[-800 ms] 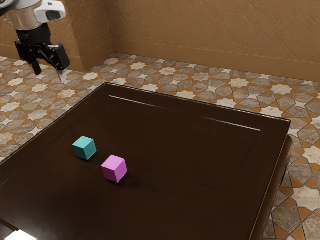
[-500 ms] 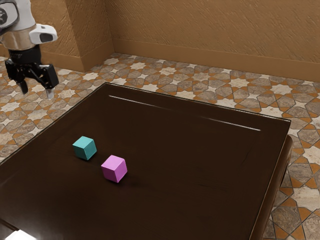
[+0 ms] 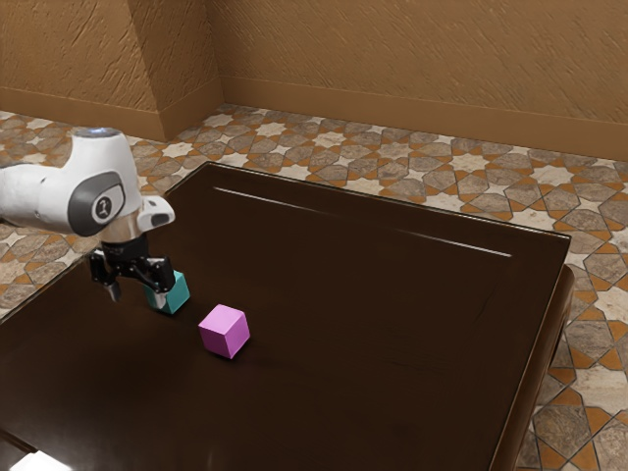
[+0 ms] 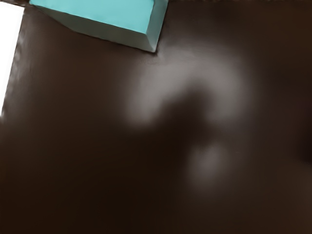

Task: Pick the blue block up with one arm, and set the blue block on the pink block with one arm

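Room: tan textured walls (image 3: pixel 412 49) with a wooden skirting, and a floor (image 3: pixel 392 162) of star-patterned tiles in brown, orange and cream.

Desk (image 3: pixel 392 324): dark brown and glossy with a rounded edge. It carries both blocks. In the wrist view its surface (image 4: pixel 146 185) shows a pale sheen with a soft dark shadow across it.

Arm (image 3: pixel 69 196): white with grey joint caps. It enters from the exterior view's left, low over the desk, with the wrist pointing down.

Tool (image 3: pixel 134 293): black, fingers pointing down at the desk top. The fingers are spread and released, with nothing clamped between them. The gap between them sits over bare desk, just to the exterior view's left of the blue block. The finger on the block's side overlaps the block's near face in the exterior view; cannot tell if it touches.

Pink block (image 3: pixel 224 331): flat on the desk, one corner toward the camera. It is near the blue block, on the exterior view's right of it and closer to the camera. The two are not touching.

Blue block (image 3: pixel 178 292): reads teal. It rests on the desk, partly hidden behind the tool. In the wrist view the block (image 4: pixel 105 17) lies off to one side of the hand, not under its centre. Its top face and two darker side faces are visible.
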### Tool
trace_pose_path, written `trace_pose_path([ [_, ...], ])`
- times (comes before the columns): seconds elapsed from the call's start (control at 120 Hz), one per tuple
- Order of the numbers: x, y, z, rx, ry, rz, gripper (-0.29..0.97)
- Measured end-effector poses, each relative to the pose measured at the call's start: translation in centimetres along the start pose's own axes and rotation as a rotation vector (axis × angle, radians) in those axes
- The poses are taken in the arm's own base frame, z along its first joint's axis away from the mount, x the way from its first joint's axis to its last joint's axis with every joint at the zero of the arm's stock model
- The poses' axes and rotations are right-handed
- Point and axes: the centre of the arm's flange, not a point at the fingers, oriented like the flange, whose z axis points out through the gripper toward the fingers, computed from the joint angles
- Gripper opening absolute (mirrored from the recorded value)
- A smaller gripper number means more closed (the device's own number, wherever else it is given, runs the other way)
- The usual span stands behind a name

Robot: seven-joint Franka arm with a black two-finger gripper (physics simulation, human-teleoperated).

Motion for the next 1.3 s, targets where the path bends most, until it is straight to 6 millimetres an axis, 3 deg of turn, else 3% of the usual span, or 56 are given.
trace_pose_path([
  [0.167, 3.2, -2.6, 0.7, -0.004, 0.067, -0.025, 0.68],
  [0.317, 6.6, -2.4, 1.6, -0.012, 0.1, 0.023, 0.68],
  [0.6, 7.7, -3.9, 3.8, -0.032, 0.099, 0.084, 0.68],
  [0.883, 10.1, -3.5, 4.2, -0.028, 0.13, 0.177, 0.68],
  [1.3, 10.7, -3.5, 6.9, -0.037, 0.138, 0.243, 0.68],
])
